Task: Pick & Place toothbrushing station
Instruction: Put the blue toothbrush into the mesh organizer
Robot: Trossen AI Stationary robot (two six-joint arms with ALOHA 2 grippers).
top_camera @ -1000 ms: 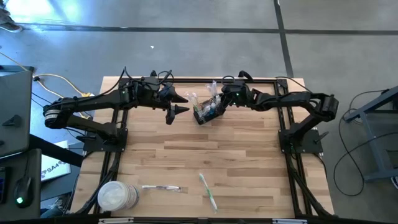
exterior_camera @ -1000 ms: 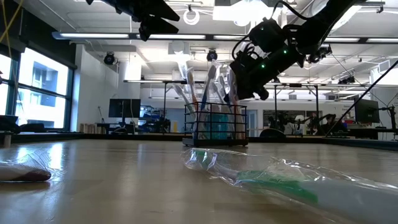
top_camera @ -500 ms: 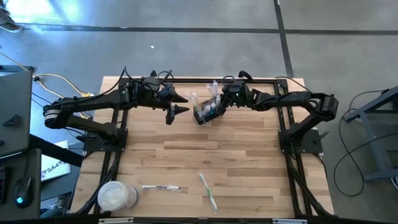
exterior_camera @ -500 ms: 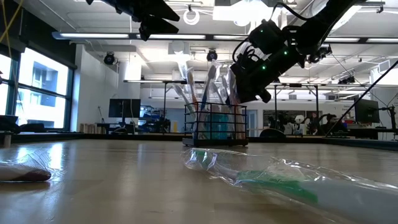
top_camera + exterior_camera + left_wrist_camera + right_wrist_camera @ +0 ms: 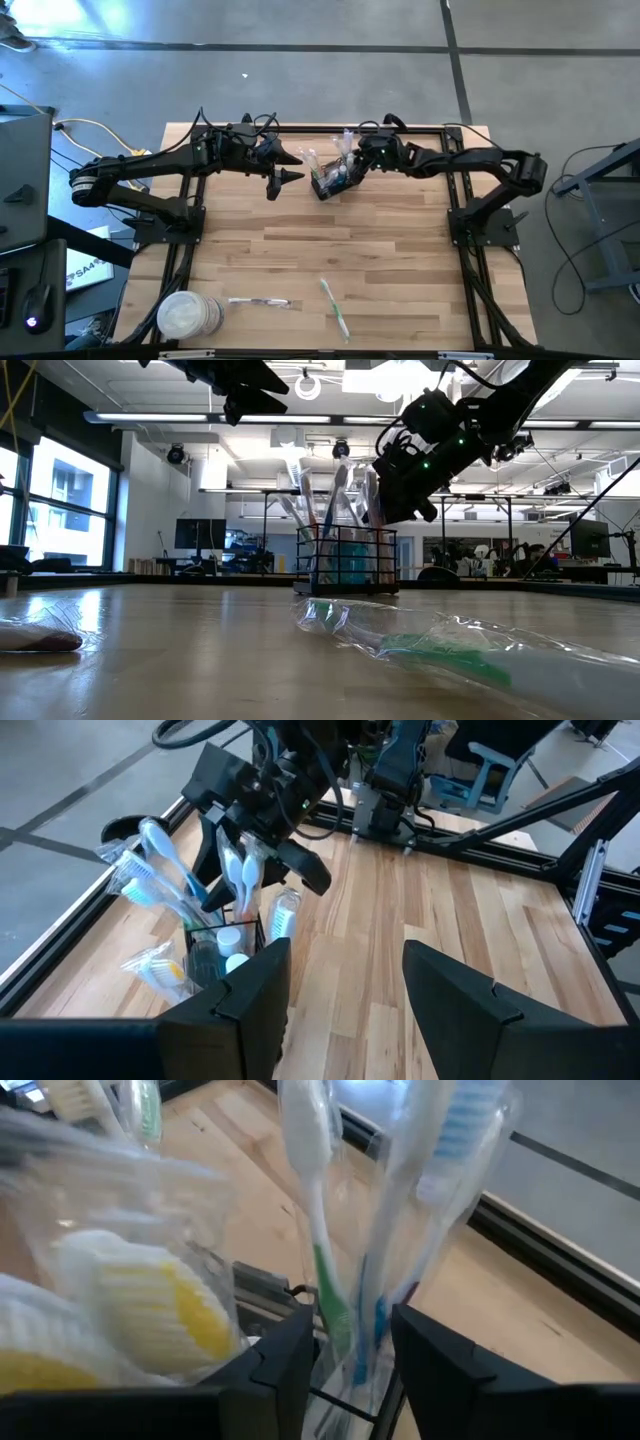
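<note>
The basket (image 5: 333,182) stands at the far middle of the table (image 5: 400,270), between the two arms, full of wrapped toothbrushes (image 5: 338,500) that stick up well above its rim. In the low view it sits flat on the wood, a black mesh box (image 5: 346,560) with a blue-green item inside.

The right gripper (image 5: 352,168) is at the basket's right side, tilted down over the brush tops. Its wrist view looks straight into the bundle: the two fingers (image 5: 275,1365) stand a little apart just above the mesh rim (image 5: 265,1285), with a green-handled brush (image 5: 322,1255) and a blue-bristled one in plastic (image 5: 455,1150) rising in the gap between them. They are parted, not closed on anything that I can see; whether they touch the wrapping I cannot tell.

The left gripper (image 5: 285,168) waits just left of the basket, raised off the table, fingers about half open with nothing in them. Its wrist view shows the basket (image 5: 222,945) and the right gripper (image 5: 262,800) beyond its own fingers (image 5: 255,995).

Nearer the front edge lie a round white tub (image 5: 187,316), a wrapped brush (image 5: 258,302) beside it, and a green wrapped brush (image 5: 335,306) towards the middle. The last fills the low view's foreground as crinkled plastic (image 5: 450,650).
</note>
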